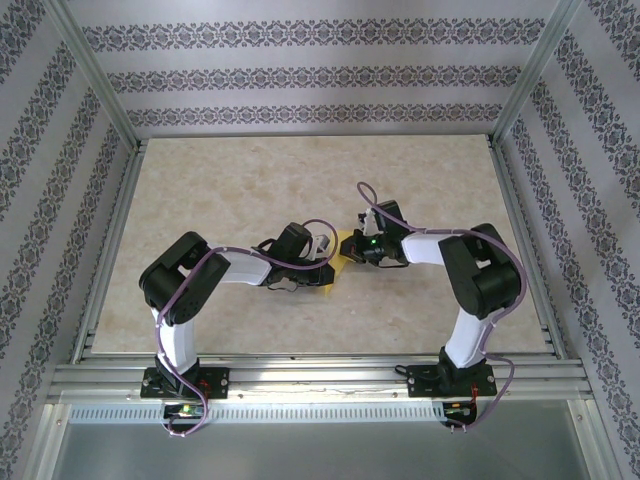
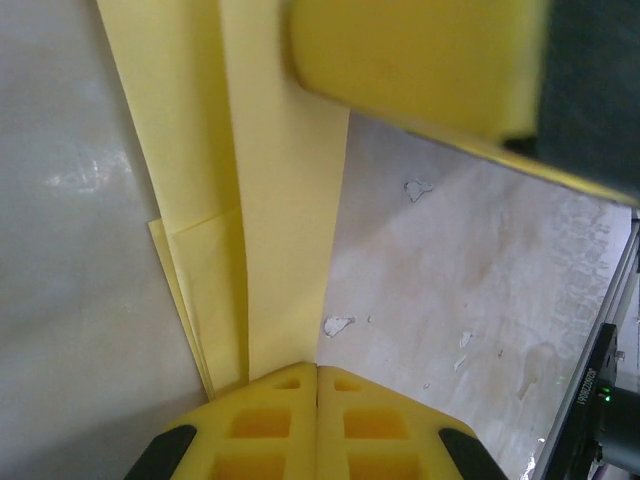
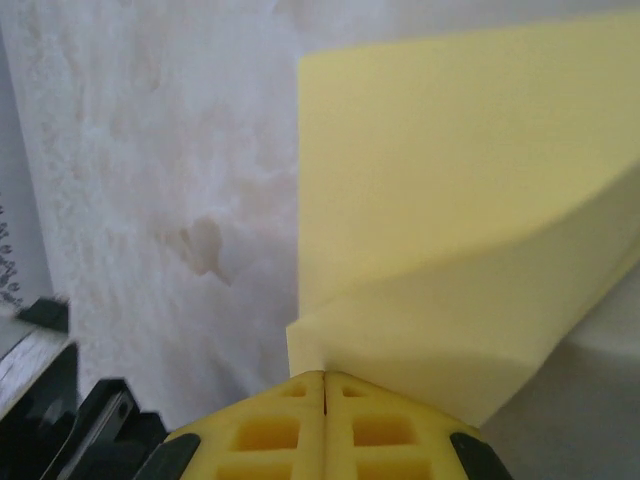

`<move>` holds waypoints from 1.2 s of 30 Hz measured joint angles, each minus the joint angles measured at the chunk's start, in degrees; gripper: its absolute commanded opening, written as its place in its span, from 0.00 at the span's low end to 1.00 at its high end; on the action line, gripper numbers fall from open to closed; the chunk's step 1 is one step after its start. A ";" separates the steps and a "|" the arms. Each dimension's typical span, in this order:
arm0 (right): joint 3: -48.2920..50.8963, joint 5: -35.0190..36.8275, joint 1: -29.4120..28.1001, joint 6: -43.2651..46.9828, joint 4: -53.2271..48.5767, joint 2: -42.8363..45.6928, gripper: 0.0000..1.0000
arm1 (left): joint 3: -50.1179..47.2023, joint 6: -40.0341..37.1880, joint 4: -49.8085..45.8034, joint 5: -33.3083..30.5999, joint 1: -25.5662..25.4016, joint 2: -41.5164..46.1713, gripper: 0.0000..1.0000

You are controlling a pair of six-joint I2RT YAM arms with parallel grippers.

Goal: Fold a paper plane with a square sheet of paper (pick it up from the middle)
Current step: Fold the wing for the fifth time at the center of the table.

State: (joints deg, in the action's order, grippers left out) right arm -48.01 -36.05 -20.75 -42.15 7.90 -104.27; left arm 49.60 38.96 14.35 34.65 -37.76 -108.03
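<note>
The left claw (image 2: pixel 317 372) and right claw (image 3: pixel 325 378), each clamped on the folded yellow paper sheet (image 2: pixel 285 230), hold its near end and its right side respectively.

Table (image 1: pixel 250 190): beige, marbled, matt surface. Patterned wallpaper walls (image 1: pixel 300 75) are seen at the far side and at both flanks of the table, with dark ornamental bands on white. Two metal posts (image 1: pixel 95 75) (image 1: pixel 535 70) are set at the table's far corners, slanting outward in the top view. Grooved aluminium rails (image 1: pixel 320 375) are laid along the table's near edge. Small white flecks (image 2: pixel 338 325) are noted on the table surface in the left wrist view. A faint brownish stain (image 3: pixel 205 245) is noted on it in the right wrist view.
</note>
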 measured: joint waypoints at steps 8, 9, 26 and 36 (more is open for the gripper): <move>-2.58 -2.01 1.92 0.13 -0.52 -3.93 0.00 | -0.79 -0.42 0.46 0.00 0.00 0.42 0.00; -2.84 -2.19 1.92 0.13 -0.57 -4.15 0.00 | -0.85 -0.50 0.57 0.00 0.00 0.42 0.00; -8.61 -2.86 7.74 -0.52 -1.79 -8.13 0.02 | -2.08 -1.11 2.21 0.22 0.00 0.81 0.00; -15.43 2.84 9.86 0.66 -8.46 -8.35 0.04 | -2.45 -1.29 2.19 0.35 0.00 1.16 0.00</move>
State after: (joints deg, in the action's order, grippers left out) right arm -63.44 -33.21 -10.90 -41.50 -0.56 -112.62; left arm 47.16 37.67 16.53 35.00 -37.76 -106.87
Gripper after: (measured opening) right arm 0.049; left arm 0.063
